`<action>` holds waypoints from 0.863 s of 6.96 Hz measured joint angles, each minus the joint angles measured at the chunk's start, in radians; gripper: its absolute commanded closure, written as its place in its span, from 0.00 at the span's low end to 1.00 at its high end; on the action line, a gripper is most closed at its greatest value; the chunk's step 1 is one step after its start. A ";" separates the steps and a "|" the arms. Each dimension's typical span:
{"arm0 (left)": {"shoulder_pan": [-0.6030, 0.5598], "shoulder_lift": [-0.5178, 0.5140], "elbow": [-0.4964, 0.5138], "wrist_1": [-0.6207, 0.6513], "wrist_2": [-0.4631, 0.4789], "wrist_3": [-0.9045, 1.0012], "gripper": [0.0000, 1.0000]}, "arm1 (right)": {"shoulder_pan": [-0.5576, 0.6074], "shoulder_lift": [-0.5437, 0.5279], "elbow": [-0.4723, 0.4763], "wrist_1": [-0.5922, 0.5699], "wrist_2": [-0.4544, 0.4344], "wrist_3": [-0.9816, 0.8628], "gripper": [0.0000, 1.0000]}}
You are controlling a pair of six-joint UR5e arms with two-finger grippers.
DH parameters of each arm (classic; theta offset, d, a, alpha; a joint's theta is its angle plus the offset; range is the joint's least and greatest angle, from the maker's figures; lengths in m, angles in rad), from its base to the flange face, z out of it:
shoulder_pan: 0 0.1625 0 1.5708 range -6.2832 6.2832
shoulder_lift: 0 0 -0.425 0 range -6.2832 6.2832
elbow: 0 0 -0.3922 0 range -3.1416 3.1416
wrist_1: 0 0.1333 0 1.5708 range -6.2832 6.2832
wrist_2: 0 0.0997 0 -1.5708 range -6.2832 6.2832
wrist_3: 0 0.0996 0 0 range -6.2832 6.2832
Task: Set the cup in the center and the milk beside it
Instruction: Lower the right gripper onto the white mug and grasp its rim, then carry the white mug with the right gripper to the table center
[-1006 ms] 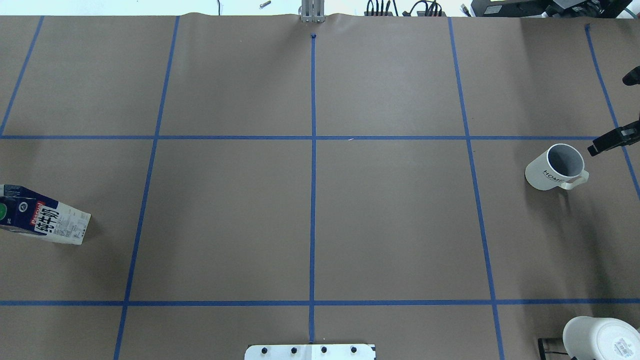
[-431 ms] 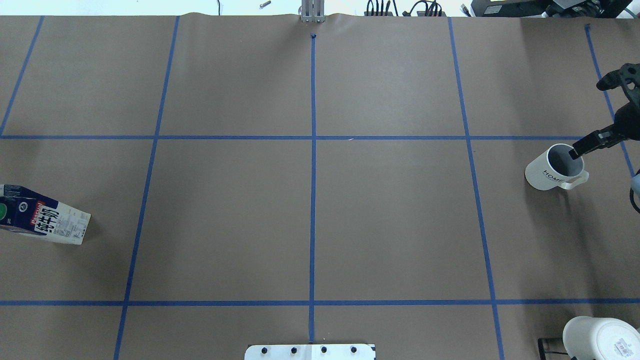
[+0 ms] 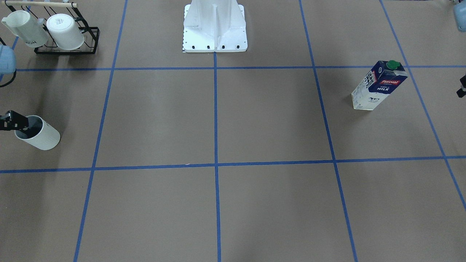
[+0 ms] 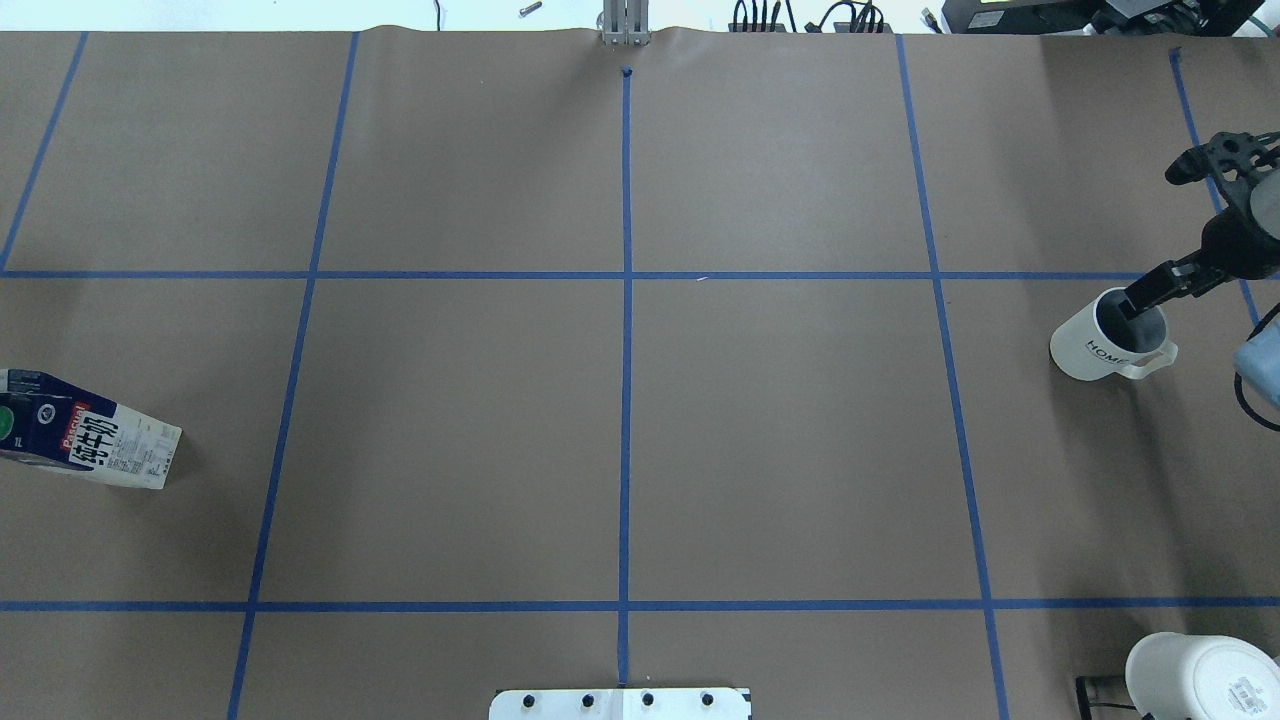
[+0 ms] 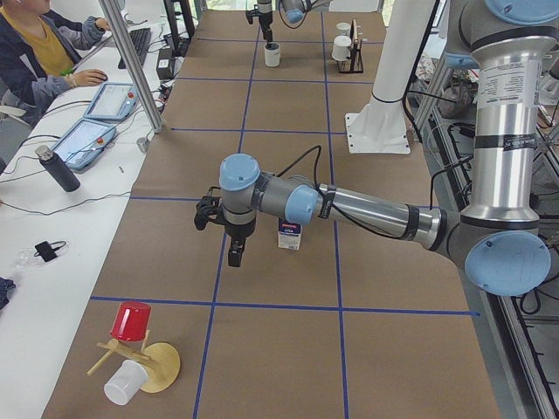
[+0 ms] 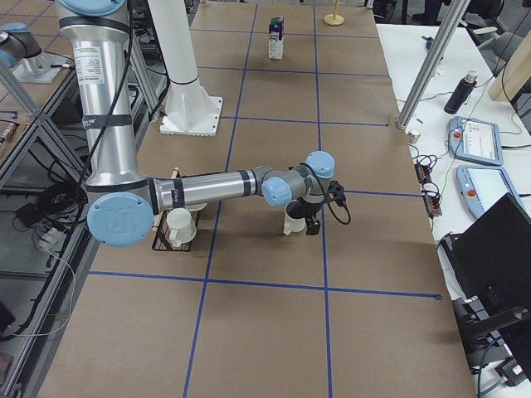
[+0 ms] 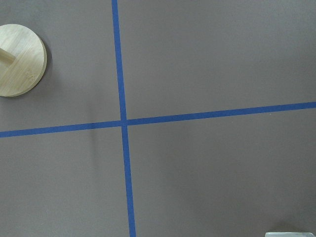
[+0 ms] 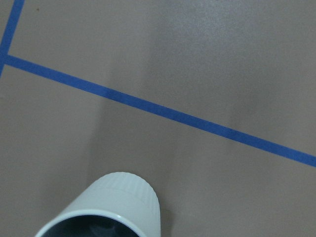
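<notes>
The right gripper [image 4: 1160, 238] is spread wide, one finger dipped inside the cup [image 4: 1085, 350], likely to pinch its wall; the milk [image 4: 90, 440] stands far across the worktop [image 4: 780, 450]; left gripper [image 5: 218, 234] state: open

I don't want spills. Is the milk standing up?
Upright: the milk stands on its base, green cap on top.
</notes>
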 measured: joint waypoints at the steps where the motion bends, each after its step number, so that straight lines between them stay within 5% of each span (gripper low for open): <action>1: 0.000 -0.004 0.000 0.001 0.000 0.000 0.02 | -0.003 -0.001 -0.003 0.000 0.000 0.000 0.99; 6: 0.000 -0.010 0.004 0.001 -0.008 0.000 0.02 | -0.027 -0.016 0.039 0.095 0.003 0.097 1.00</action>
